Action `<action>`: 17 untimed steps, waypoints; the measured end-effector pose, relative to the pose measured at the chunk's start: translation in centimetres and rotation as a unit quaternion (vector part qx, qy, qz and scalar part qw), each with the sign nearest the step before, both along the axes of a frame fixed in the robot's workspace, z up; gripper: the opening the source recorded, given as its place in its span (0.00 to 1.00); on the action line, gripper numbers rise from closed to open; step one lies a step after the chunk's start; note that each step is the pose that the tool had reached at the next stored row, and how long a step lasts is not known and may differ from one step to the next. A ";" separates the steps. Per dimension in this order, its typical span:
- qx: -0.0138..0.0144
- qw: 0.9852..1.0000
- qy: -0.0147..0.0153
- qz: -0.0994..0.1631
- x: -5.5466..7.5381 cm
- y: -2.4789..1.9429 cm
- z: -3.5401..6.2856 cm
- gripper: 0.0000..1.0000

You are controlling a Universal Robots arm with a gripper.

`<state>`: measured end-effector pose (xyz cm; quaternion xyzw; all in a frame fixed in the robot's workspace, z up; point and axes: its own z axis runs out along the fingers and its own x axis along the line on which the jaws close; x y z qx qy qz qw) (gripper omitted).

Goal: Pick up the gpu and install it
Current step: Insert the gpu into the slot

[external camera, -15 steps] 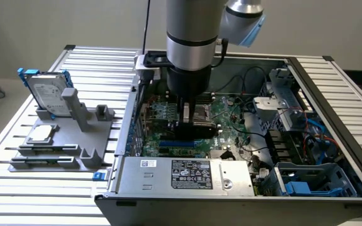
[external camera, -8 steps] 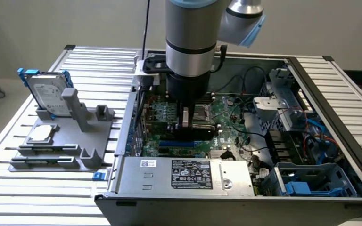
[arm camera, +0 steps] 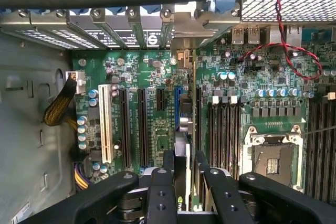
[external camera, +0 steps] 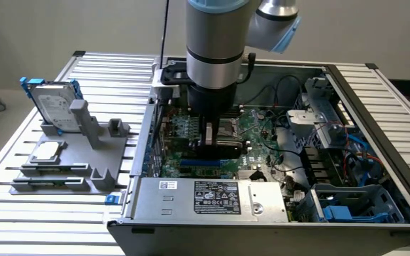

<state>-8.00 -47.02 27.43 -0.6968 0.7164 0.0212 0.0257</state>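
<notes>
Slatted metal table (external camera: 48, 213), open PC case (external camera: 262, 240) on top. Ext view: arm down inside case, gripper (external camera: 213, 137) low over motherboard (external camera: 258, 125). Wrist view: fingers (arm camera: 167, 177) clamped on gpu (arm camera: 186, 153), held edge-on betw. pads, silver bracket (arm camera: 181, 40) at far end from gripper, by rear slot covers (arm camera: 105, 32).

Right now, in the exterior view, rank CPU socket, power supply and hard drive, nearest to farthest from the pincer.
1. CPU socket, beside the pincer.
2. Power supply, at the case's camera-side wall.
3. Hard drive, outside the case, exterior view's left.
</notes>
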 end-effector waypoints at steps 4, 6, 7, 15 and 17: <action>0.000 1.000 0.000 0.000 0.0 -0.03 -0.20 0.27; 0.000 1.000 0.001 0.000 0.0 -0.04 -0.33 0.27; 0.000 1.000 0.001 0.000 0.0 -0.04 -0.39 0.27; 0.000 1.000 0.002 0.000 -0.1 -0.05 -0.44 0.27; 0.000 1.000 0.004 0.000 -0.1 -0.05 -0.45 0.27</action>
